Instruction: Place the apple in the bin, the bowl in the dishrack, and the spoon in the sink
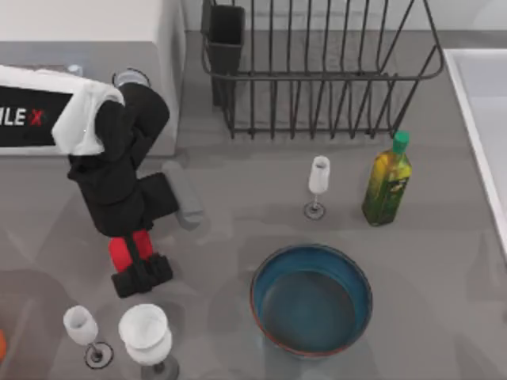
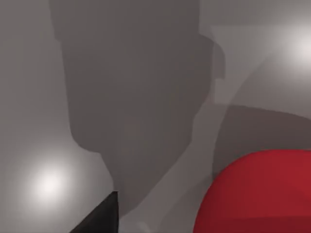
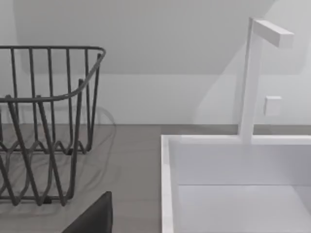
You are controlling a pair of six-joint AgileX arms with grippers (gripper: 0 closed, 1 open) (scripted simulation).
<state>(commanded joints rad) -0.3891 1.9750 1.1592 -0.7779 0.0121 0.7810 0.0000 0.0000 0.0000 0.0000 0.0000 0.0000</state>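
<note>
Two arms belong to this AgileX rig, and the left one reaches down over the left part of the grey table (image 1: 444, 317). Its black two-finger hand (image 1: 133, 260) is down around the small red rounded apple (image 1: 120, 252), with the fingers on either side of the fruit; whether they press on it I cannot tell. In the left wrist view the apple (image 2: 257, 194) sits close beside one dark fingertip (image 2: 99, 218).

The large deep blue bowl with a reddish-brown rim (image 1: 311, 301) stands upright on the table, right of the apple and well apart from it. The black wire dishrack (image 1: 317, 79) stands at the far edge, its rectangular cutlery cup (image 1: 225, 36) at the left corner. The white rectangular sink (image 1: 483, 111) lies along the right edge; the right wrist view shows its basin (image 3: 233, 184) beside the rack (image 3: 48, 121), and one dark finger (image 3: 92, 218) of the right hand.
</note>
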